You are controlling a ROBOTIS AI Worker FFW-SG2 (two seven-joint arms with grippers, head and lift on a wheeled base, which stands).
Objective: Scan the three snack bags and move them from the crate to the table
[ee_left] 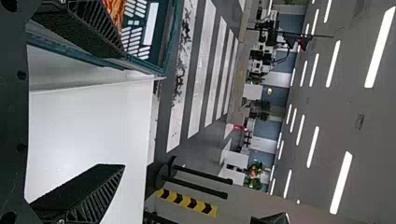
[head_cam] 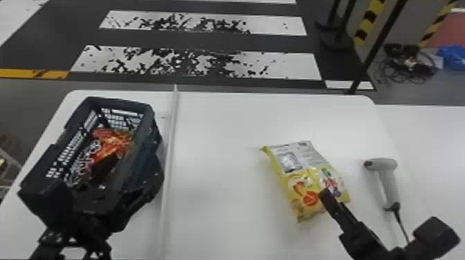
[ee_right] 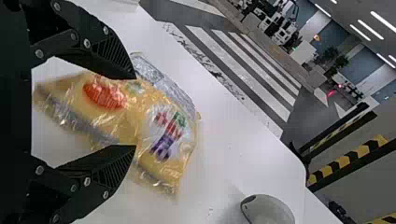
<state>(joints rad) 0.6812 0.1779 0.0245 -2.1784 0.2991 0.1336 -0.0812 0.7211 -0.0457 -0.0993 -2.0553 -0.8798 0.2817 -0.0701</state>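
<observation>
The yellow snack bag [head_cam: 304, 179] lies on the table [head_cam: 221, 173], right of the crate [head_cam: 148, 110]; the right wrist view shows it between the right claw's [head_cam: 379, 209] parted fingers, contact unclear. The left claw [head_cam: 126, 183] gapes at the crate's near end. The crate holds at least one orange-red bag [head_cam: 110, 141]. One crate, one yellow bag, and one scanner [head_cam: 391, 181] well right of the crate.

A large indoor hall, like a lab or test space, is indicated by crosswalk stripes [head_cam: 297, 65] marked on the floor [head_cam: 207, 40], striped yellow-and-black posts [head_cam: 369, 20], heaped cables [head_cam: 410, 67] and a ceiling [ee_left: 373, 163] lit by rows of strip lights [ee_left: 380, 46].
</observation>
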